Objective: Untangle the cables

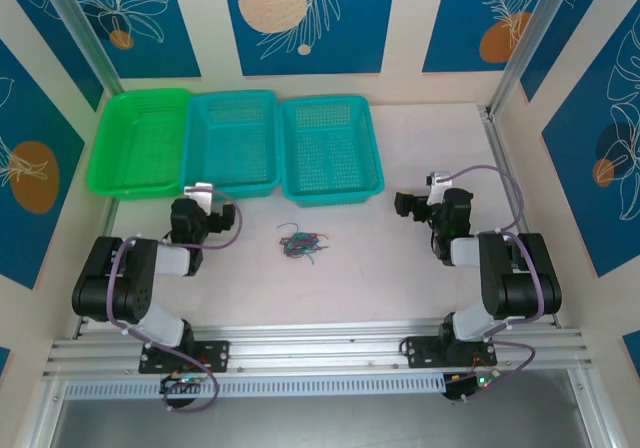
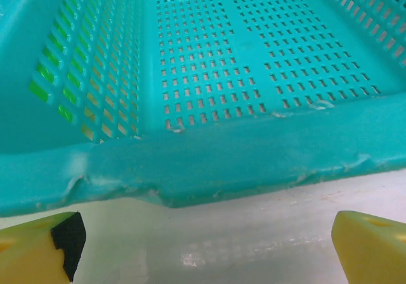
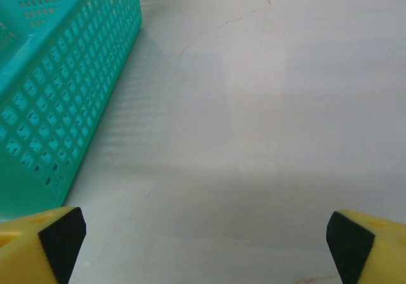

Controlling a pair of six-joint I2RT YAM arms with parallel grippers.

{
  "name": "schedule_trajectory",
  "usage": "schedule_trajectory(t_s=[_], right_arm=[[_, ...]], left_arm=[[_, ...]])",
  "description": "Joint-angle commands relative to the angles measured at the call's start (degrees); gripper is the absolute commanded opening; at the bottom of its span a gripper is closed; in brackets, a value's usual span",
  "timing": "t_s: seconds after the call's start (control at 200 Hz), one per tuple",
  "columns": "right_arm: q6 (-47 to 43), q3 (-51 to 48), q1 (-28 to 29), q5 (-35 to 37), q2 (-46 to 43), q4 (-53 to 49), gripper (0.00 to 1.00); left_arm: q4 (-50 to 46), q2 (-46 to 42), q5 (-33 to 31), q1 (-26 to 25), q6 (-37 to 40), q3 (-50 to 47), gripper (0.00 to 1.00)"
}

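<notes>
Centrally placed cables: a small loose knot of hair-thin wires, green, red, blue and purple strands crossing one another, lying flat on the tabletop around its middle, a little short of the baskets along the far edge and touching none of them.
Left gripper: jaws spread wide with nothing between them, hovering near the left edge; from the left wrist it faces the middle basket's near rim.
Right gripper: jaws likewise wide apart and empty, toward the right edge, pointing left; from the right wrist it looks over bare tabletop.
Fingers: blocky yellow plastic with matte black pads on the inner corners, the same on the right arm.
Green basket: bright green plastic, rectangular, perforated floor, at the far left corner.
Middle basket: teal plastic with slotted walls and floor; up close its near rim is nicked and scuffed whitish.
Right basket: matching teal, touching the middle one; its slotted side wall shows from the right wrist.
Tabletop surface: pale, smooth, faintly glossy, with thin hairline marks.
Wall panels: blue with white leaf outlines and orange discs.
Rail: ribbed aluminium along the near edge, carrying both arm bases.
</notes>
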Motion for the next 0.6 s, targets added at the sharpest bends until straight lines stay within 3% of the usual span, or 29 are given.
schedule_trajectory(t_s=[0.0, 0.5, 0.595], right_arm=[[-1.29, 0.8, -0.1, -0.4, -0.05, 1.28, 0.99], [-1.38, 0.62, 0.03, -0.14, -0.16, 1.55, 0.99], [0.11, 0.39, 1.84, 9.59, -4.95, -1.99, 0.99]], left_arm=[[1.5, -0.62, 1.46, 0.45, -0.06, 1.11, 1.0], [0.83, -0.62, 3.04, 0.58, 0.37, 1.38, 1.0], [1.22, -0.91, 1.83, 0.52, 0.05, 1.06, 1.0]])
